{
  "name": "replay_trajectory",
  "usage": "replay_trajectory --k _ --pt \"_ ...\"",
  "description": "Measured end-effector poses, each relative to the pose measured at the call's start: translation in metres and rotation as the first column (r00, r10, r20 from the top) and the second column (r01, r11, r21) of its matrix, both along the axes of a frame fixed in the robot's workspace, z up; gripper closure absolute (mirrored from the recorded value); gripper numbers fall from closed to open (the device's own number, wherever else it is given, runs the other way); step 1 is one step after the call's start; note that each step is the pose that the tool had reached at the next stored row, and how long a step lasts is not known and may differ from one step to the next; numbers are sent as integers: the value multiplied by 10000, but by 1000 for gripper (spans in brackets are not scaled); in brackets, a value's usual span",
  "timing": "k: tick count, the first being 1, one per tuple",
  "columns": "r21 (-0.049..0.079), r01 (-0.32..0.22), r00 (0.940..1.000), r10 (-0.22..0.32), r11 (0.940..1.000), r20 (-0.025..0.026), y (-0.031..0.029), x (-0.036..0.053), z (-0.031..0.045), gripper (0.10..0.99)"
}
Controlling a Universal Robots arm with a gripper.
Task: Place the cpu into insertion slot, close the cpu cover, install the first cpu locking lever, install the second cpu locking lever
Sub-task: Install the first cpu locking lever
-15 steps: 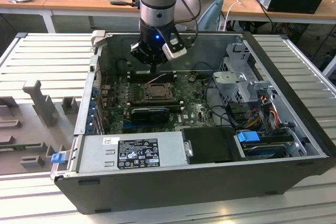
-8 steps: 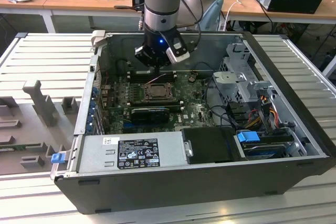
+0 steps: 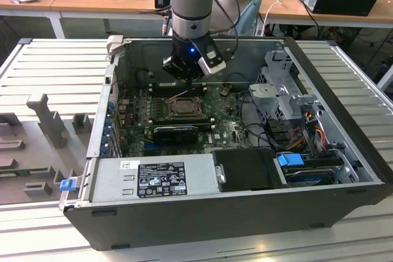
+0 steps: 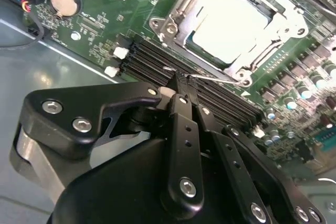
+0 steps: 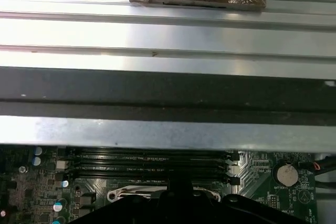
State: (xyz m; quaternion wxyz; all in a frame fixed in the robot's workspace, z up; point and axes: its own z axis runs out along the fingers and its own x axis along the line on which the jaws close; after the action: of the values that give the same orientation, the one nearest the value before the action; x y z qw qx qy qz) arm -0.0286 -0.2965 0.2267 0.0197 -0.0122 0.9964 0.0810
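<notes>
In the second wrist view the cpu point(image 4: 231, 24) lies pale and flat in the insertion slot point(image 3: 183, 106). The silvery cpu cover point(image 4: 176, 27) is folded down around it. A thin wire locking lever point(image 4: 215, 78) slants from the socket's near corner out over the memory slots. My gripper point(image 4: 178, 82) is shut, with its black fingertips right at the lever's hooked end. Whether they pinch the wire cannot be told. In the exterior view the gripper point(image 3: 186, 73) hangs inside the open case, just behind the socket.
Black memory slots point(image 4: 147, 59) lie between the gripper and the socket. A coin battery point(image 4: 65, 1) sits off to one side. A graphics card point(image 3: 175, 133), a power supply point(image 3: 153, 179) and a cabled drive cage point(image 3: 288, 108) crowd the case. The case wall point(image 5: 168, 129) stands close by.
</notes>
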Motion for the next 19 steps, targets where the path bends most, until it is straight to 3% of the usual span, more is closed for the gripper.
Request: replay_trajectory --k 3,19 --pt "-22 -1 10000 1 10000 11 -1 1 -91 980" --pt "-134 8 10000 -7 9999 52 -4 27 -222 980"
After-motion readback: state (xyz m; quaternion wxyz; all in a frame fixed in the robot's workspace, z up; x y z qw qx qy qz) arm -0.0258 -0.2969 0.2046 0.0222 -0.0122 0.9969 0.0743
